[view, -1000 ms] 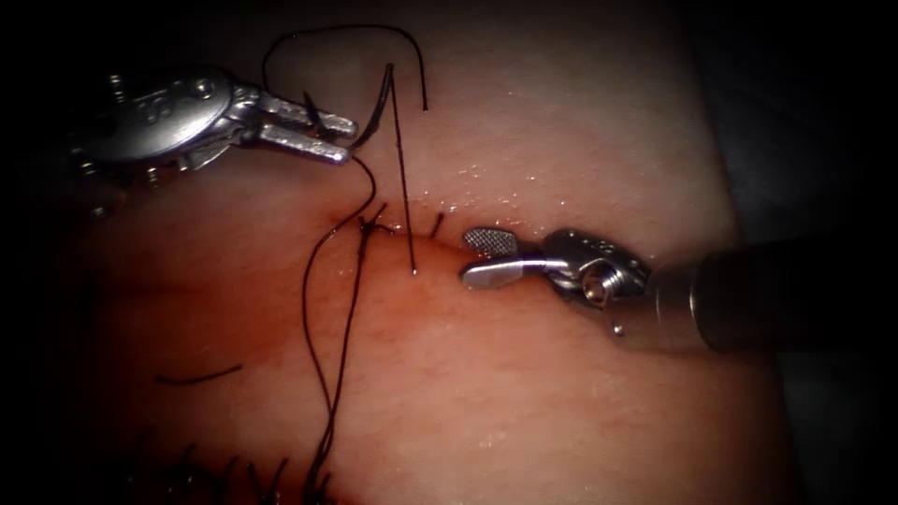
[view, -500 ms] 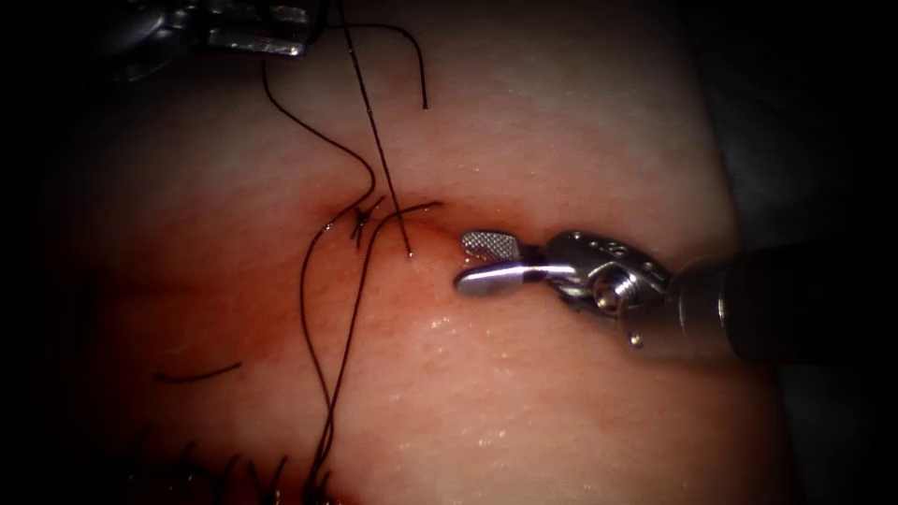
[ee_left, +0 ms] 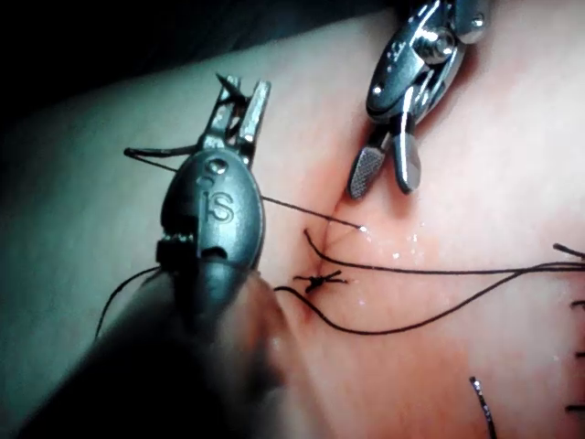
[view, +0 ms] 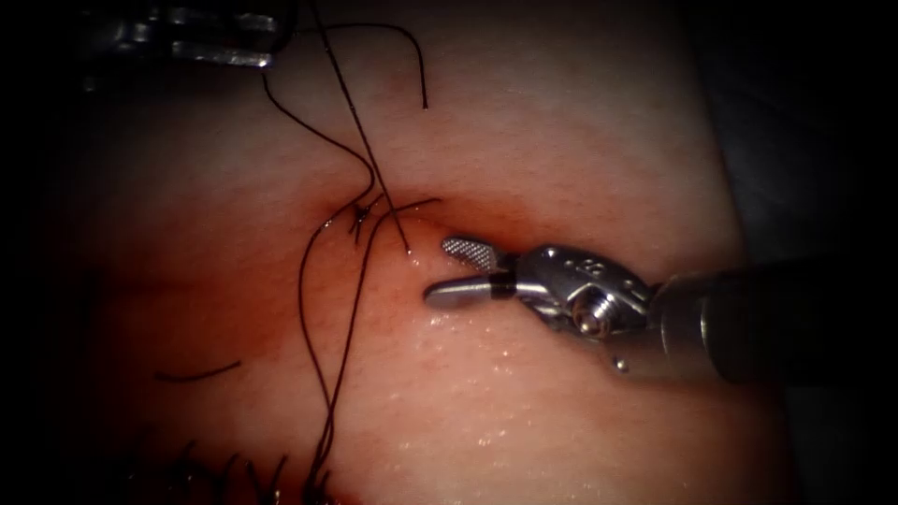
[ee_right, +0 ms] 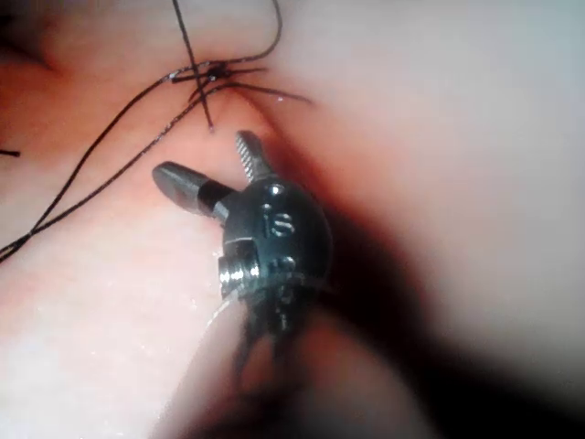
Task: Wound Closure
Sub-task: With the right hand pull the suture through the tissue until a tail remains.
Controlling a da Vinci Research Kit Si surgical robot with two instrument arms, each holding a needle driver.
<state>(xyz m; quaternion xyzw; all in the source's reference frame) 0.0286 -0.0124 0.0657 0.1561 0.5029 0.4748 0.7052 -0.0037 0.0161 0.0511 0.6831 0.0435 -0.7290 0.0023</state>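
1. The left tool [view: 271,39] sits at the upper left of the endoscope view, partly in the dark. Its jaws are pressed together on a short dark bar that looks to be the needle [ee_left: 160,149] (it is too thin and dark to say where along its curve). The needle is held up off the tissue [view: 561,140], not in it.
2. A taut strand of thread [view: 374,159] runs from the left tool down and to the right to the centre of the frame. There it enters the tissue at a small point just left of the right tool.
3. The right tool [view: 454,271] comes in from the right edge to the centre. Its jaws are spread and hold nothing. The upper, ridged jaw is just beside the point where the thread enters, but not touching it.
4. A knot [view: 360,213] lies just left of that point. Slack strands loop from it up to the top of the frame and down to the bottom edge.
5. Red fluid [view: 374,309] stains the tissue around and below the knot (the cut's line there is hard to trace).
6. A loose cut end of thread [view: 196,374] lies at lower left, well apart from both tools.
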